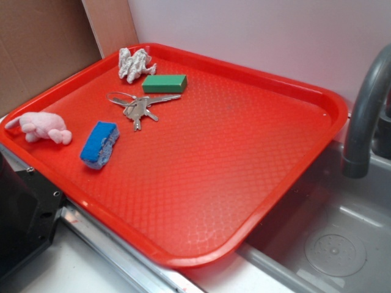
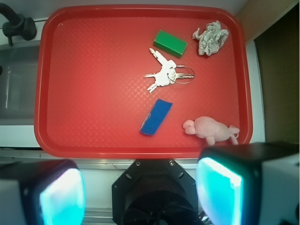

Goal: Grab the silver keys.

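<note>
The silver keys (image 1: 139,106) lie flat on the red tray (image 1: 244,159), fanned out from a thin wire ring, just in front of a green block (image 1: 164,83). From the wrist view the keys (image 2: 164,75) sit in the tray's upper middle, far below and ahead of me. My gripper (image 2: 140,192) hangs high over the tray's near edge, open, its two glowing pads (image 2: 61,197) wide apart with nothing between them. The gripper is out of the exterior view.
On the tray also lie a blue sponge (image 1: 99,144), a pink plush toy (image 1: 41,127) and a crumpled white wad (image 1: 134,63). A grey faucet (image 1: 366,110) and steel sink (image 1: 330,244) stand to the right. The black robot base (image 2: 152,192) is below me.
</note>
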Controlling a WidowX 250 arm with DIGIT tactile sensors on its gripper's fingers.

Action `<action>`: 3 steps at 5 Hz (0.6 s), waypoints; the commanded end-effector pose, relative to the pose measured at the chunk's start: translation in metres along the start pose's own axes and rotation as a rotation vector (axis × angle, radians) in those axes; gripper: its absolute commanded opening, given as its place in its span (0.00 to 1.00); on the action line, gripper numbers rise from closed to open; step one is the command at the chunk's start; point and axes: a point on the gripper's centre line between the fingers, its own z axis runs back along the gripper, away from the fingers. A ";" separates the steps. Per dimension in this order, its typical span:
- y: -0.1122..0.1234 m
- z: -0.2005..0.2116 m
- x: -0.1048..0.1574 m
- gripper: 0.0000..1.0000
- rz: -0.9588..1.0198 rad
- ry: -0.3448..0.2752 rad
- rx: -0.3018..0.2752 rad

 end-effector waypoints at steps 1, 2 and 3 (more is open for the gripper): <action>0.000 0.000 0.000 1.00 0.000 0.000 0.000; 0.030 -0.026 0.017 1.00 0.242 -0.021 0.009; 0.061 -0.068 0.042 1.00 0.491 -0.102 -0.014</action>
